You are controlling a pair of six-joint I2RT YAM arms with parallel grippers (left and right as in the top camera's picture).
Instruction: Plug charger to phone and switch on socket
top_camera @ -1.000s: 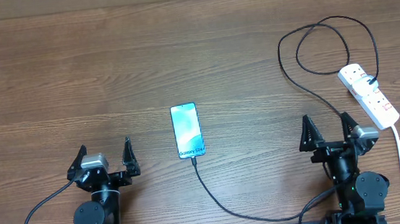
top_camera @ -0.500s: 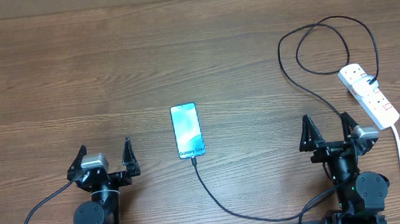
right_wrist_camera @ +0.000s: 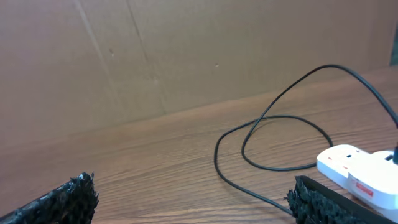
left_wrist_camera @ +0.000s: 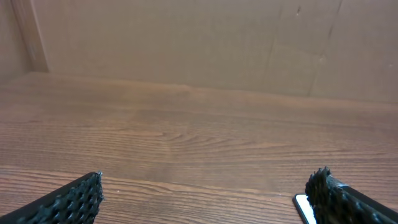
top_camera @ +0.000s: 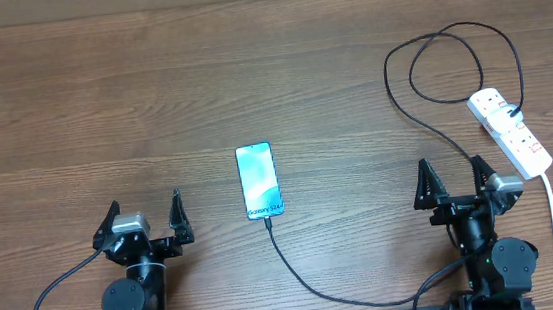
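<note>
The phone (top_camera: 260, 181) lies screen-up on the worktop (top_camera: 100, 90), with the charger (top_camera: 386, 75) meeting its end nearest the robot. The black cable sweeps off to the phone's right, loops, and ends at the socket (top_camera: 511, 132), well to the phone's right. The left gripper (top_camera: 144, 203), left of the phone, and the right gripper (top_camera: 448, 165), right of it, both gape wide, holding nothing.

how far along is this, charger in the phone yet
Looks done: the charger tip meets the near end of the phone, and its plug sits in the socket. In hand: nothing; left fingers and right fingers are open and empty. Left: the socket switch, too small to tell if on.
</note>
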